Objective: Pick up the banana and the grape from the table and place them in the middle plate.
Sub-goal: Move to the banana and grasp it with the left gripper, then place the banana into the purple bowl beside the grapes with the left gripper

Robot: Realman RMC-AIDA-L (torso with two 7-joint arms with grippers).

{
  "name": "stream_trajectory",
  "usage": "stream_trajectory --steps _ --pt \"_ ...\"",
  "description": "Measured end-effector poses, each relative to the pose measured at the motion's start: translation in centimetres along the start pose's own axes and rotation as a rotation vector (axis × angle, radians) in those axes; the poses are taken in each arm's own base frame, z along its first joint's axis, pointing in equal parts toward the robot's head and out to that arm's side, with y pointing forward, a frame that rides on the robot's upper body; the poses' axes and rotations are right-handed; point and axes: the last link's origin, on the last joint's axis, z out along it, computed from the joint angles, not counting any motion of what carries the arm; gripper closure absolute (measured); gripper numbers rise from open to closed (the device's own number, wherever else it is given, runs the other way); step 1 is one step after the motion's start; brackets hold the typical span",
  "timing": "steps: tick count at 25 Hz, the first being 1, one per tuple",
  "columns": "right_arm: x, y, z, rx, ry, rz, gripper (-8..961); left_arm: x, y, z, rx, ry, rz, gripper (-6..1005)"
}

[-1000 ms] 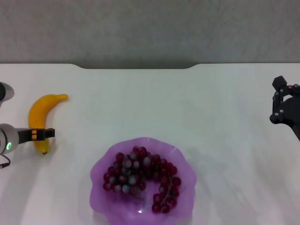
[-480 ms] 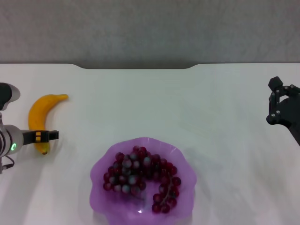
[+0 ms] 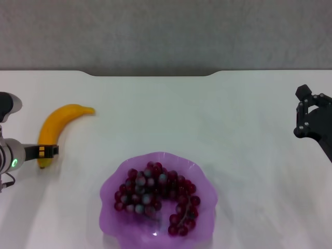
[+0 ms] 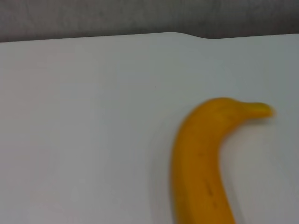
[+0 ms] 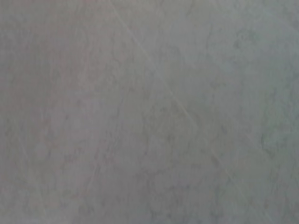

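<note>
The yellow banana (image 3: 58, 126) lies on the white table (image 3: 218, 119) at the left, its far tip pointing right. My left gripper (image 3: 49, 151) sits at the banana's near end, closing on it. In the left wrist view the banana (image 4: 201, 158) fills the lower right. The dark red grape (image 3: 153, 194) bunch rests inside the purple middle plate (image 3: 110, 181) at the front centre. My right gripper (image 3: 310, 116) hangs still at the table's right edge, away from everything.
The table's far edge has a shallow notch (image 3: 153, 74) before a grey wall. The right wrist view shows only a plain grey surface.
The banana's far tip has swung to the right and its near end has shifted slightly left with my left gripper. The grape, the plate and the right arm stay put.
</note>
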Motion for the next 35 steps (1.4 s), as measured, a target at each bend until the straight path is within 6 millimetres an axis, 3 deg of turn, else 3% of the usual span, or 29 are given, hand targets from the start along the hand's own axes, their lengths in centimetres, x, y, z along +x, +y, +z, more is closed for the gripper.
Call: stream_trajectory --steps 15,25,35 --pt "-0.1 0.0 -0.1 0.003 -0.011 0.002 953 0.0 0.0 0.0 0.000 -0.001 0.001 537" --pt "0.0 0.0 -0.1 -0.003 -0.001 -0.002 953 0.5 0.0 -0.1 0.000 0.015 0.000 513" --pt "0.1 0.0 -0.1 -0.007 0.003 -0.006 953 3.0 0.3 -1.0 -0.012 0.094 0.011 489"
